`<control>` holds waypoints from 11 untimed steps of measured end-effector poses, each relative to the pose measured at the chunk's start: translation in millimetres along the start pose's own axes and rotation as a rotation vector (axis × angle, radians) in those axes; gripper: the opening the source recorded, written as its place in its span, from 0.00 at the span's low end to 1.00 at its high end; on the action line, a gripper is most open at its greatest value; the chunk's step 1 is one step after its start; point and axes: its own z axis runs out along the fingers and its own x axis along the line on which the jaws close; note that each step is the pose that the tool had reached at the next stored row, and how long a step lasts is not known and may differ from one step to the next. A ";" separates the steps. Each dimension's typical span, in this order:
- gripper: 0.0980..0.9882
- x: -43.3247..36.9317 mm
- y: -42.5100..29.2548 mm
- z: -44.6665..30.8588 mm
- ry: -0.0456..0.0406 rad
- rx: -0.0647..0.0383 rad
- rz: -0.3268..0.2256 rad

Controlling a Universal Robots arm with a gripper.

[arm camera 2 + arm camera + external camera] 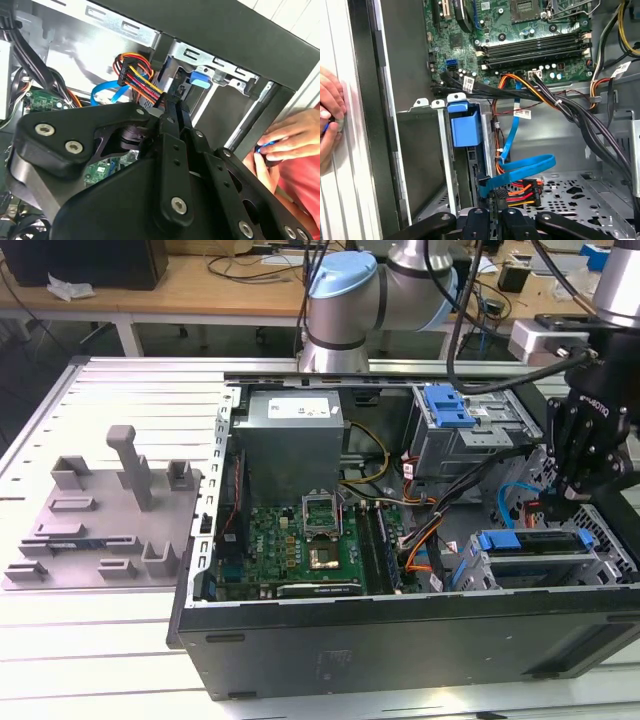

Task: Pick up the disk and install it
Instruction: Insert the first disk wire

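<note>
The disk [535,545], silver-grey metal framed in a light-blue plastic bracket, lies flat in the sheet-steel drive cage [608,558] at the exterior view's right of the open computer case [400,645]. The matte black gripper [562,498] hangs just above it, not touching, fingers drawn together and holding a black cable connector. A glossy flat blue cable [520,170] loops nearby.

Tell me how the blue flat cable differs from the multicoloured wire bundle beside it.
The blue flat cable is one wide ribbon in a single colour; the multicoloured wire bundle is several thin orange, red and yellow strands. The cable folds into a loop; the bundle runs short and fairly straight. Both lie beside the drive cage.
</note>
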 end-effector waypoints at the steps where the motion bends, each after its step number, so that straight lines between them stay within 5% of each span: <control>1: 0.07 3.0 0.0 0.5 -0.0081 0.001 -0.002; 7: 0.07 13.2 0.3 2.4 -0.0526 0.002 -0.013; 9: 0.07 16.2 0.2 2.8 -0.0756 0.004 -0.018; 11: 0.07 18.0 0.2 3.1 -0.0831 0.005 -0.020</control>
